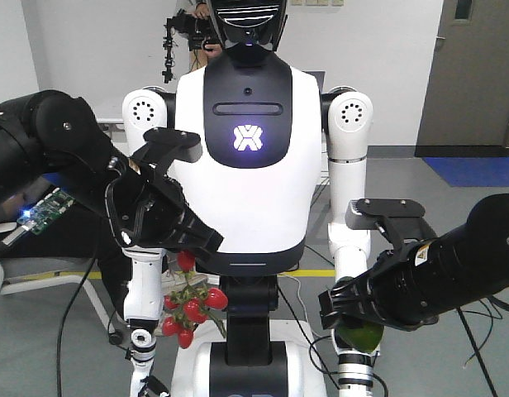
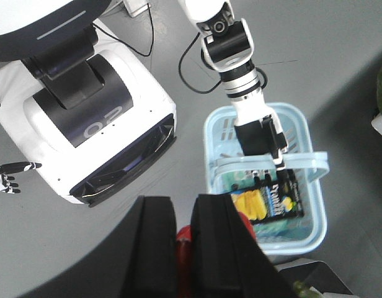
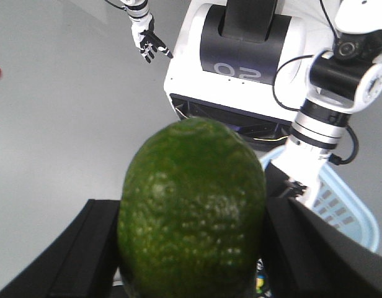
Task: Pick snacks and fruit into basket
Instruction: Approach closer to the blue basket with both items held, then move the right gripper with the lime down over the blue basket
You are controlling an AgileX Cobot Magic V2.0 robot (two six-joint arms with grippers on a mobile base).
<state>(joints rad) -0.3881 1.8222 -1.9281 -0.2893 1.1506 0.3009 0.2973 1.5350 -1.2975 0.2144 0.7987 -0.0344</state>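
My left gripper (image 1: 185,248) is shut on a bunch of red cherry tomatoes (image 1: 191,304), which hangs below it in the front view. In the left wrist view the jaws (image 2: 183,248) pinch a red piece (image 2: 183,239). My right gripper (image 1: 354,318) is shut on a green avocado (image 1: 359,335); it fills the right wrist view (image 3: 192,211) between the two black fingers. A light blue basket (image 2: 315,214) is held by the humanoid's hand; a yellow and black snack pack (image 2: 265,202) lies in it. A corner of the basket shows in the right wrist view (image 3: 343,214).
A white and black humanoid robot (image 1: 248,141) stands in front of me; its base (image 2: 98,118) is on the grey floor next to the basket. Its arm (image 2: 237,74) reaches down to the basket handle. Its other hand (image 3: 151,43) hangs free. Cables lie on the floor.
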